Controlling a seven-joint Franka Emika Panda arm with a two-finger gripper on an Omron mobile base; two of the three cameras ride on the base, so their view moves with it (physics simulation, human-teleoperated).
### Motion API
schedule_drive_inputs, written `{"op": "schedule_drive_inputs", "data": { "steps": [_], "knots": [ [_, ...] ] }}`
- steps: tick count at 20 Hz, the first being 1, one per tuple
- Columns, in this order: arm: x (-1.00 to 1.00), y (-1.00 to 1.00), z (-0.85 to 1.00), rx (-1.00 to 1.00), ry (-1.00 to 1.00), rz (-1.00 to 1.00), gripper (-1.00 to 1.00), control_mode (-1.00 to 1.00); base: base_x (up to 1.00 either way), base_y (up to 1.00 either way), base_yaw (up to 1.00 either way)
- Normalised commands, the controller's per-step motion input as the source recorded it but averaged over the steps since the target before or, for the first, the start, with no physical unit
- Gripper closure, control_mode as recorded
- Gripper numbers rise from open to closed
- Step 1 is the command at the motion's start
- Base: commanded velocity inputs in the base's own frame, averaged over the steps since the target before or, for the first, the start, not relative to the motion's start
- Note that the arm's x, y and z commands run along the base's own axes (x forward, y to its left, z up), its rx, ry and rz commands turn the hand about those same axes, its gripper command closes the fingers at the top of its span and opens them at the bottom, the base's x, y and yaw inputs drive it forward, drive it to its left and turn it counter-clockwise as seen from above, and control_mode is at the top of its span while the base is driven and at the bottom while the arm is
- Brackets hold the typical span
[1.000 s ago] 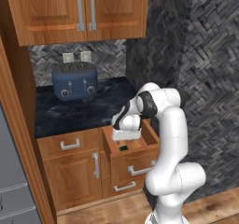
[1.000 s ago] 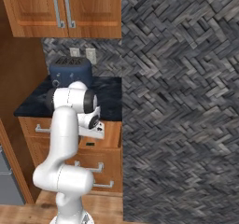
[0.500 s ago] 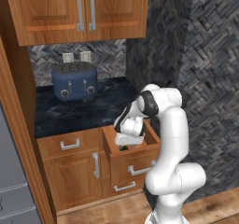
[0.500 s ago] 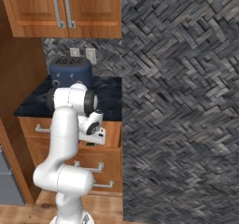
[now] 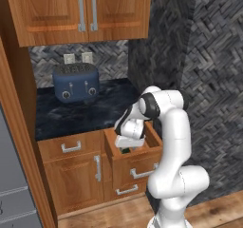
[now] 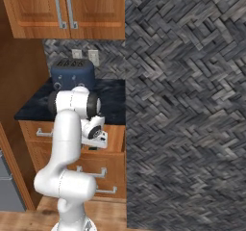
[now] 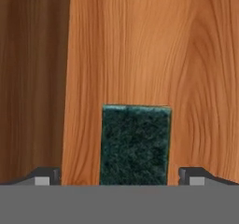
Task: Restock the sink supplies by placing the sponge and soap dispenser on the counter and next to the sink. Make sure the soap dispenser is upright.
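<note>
While the hand hangs inside the open drawer, this is how it all sits:

fingers: spread as wide as they go, gripping nothing. In the hand view the fingers (image 7: 120, 176) show as two dark tips at the bottom corners, one on each side of the sponge, neither touching it.

sponge: the sponge (image 7: 135, 144) lies flat on the wooden drawer floor, dark green face up, right between the tips. From the left base view a dark bit (image 5: 126, 150) peeks out under the hand, too small to be sure what it is.

drawer: the drawer (image 5: 142, 148) is pulled out from under the bench, with the white hand dipped into it. Its light wood bottom (image 7: 140, 55) has a darker wall (image 7: 32, 78) running along the left of the hand view.

bench: the dark marbled bench (image 5: 85, 110) sits just above the drawer, well clear of the sponge.

toaster: a blue toaster (image 5: 76, 82) stands at the back of the bench against the herringbone wall.

cabinets: wooden doors (image 5: 80, 8) hang above.
</note>
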Motion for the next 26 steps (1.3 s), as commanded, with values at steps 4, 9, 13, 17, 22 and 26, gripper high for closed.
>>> {"op": "schedule_drive_inputs", "data": {
  "steps": [4, 9, 13, 17, 22, 26],
  "knots": [
    [0.0, -0.19, -0.18, 0.02, 0.05, 0.0, -1.0, -1.0, 0.0, 0.0, 0.0],
    [0.13, -0.02, -0.26, 0.0, 0.09, -0.04, -1.0, -1.0, 0.0, 0.0, 0.0],
    [0.25, 0.06, -0.12, 0.0, 0.07, -0.01, -1.0, -1.0, 0.0, 0.0, 0.0],
    [0.24, 0.15, -0.14, 0.0, 0.05, 0.0, -1.0, -1.0, 0.0, 0.0, 0.0],
    [0.22, 0.19, -0.31, 0.0, 0.07, 0.0, 1.0, -1.0, 0.0, 0.0, 0.0],
    [0.12, 0.04, -0.38, 0.0, 0.04, 0.0, 1.0, -1.0, 0.0, 0.0, 0.0]
  ]
}}
